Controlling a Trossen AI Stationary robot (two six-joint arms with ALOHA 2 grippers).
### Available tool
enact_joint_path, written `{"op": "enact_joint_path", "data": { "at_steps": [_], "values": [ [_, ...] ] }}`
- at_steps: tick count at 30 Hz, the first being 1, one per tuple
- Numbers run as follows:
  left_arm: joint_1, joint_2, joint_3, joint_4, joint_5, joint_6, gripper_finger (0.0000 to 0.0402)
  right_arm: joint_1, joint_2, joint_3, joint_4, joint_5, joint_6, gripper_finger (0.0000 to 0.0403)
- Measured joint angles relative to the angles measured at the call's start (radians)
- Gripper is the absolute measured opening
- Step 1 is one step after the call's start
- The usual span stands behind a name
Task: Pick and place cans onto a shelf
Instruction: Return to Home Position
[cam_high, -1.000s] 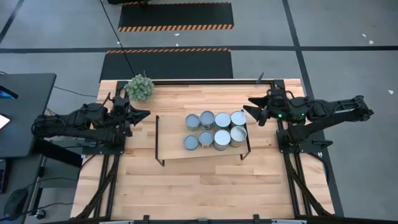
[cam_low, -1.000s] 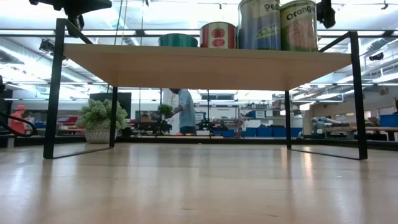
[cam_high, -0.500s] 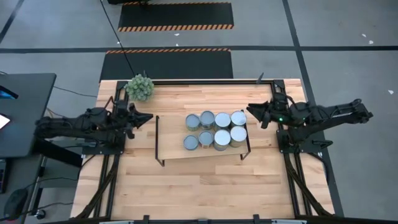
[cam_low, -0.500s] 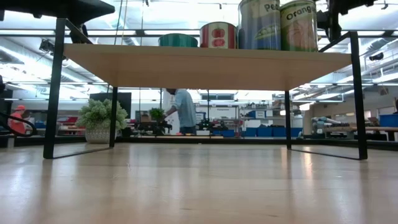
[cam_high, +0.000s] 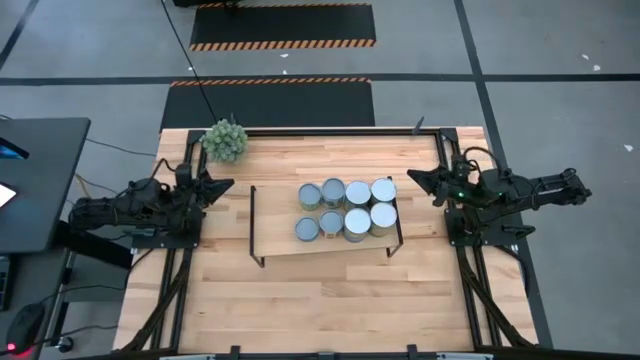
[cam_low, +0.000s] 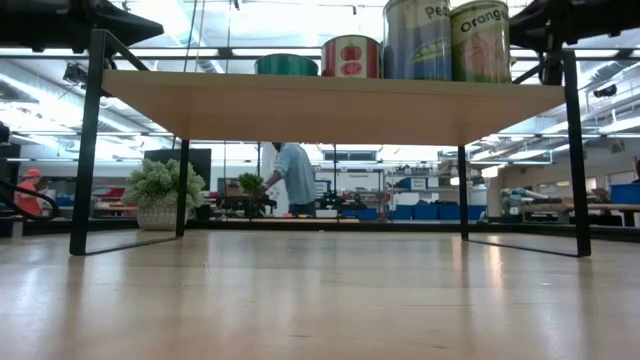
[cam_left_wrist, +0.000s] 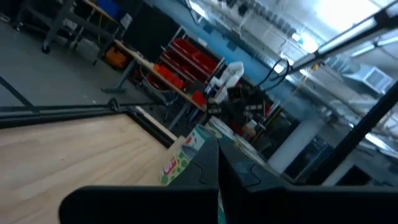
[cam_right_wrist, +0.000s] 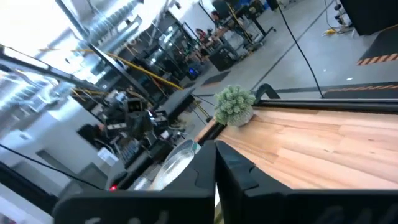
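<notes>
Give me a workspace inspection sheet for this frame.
Surface: wooden table, no spills seen.
Job's things: eight cans upright in two rows on the right half of the shelf.
Clutter: plant ball at the far left corner.
Grippers: left gripper and right gripper shut, empty, beside the shelf's ends.
Cables: one black cable running toward the plant corner.
Surroundings: striped floor mats; a person far behind.

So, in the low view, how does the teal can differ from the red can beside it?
The teal can shows lower above the shelf than the red can. The teal can looks plain; the red can bears tomato pictures. Both stand upright on the shelf. The left gripper and right gripper are off at the table's sides, away from both.
</notes>
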Motion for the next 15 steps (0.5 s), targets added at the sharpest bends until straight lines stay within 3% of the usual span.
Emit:
{"op": "enact_joint_path", "data": {
  "at_steps": [15],
  "values": [
    [0.000,-0.040,-0.029,-0.067,-0.037,-0.051,0.0002,0.000,-0.231,-0.172,0.033,0.033,0.112,0.0002]
  ]
}}
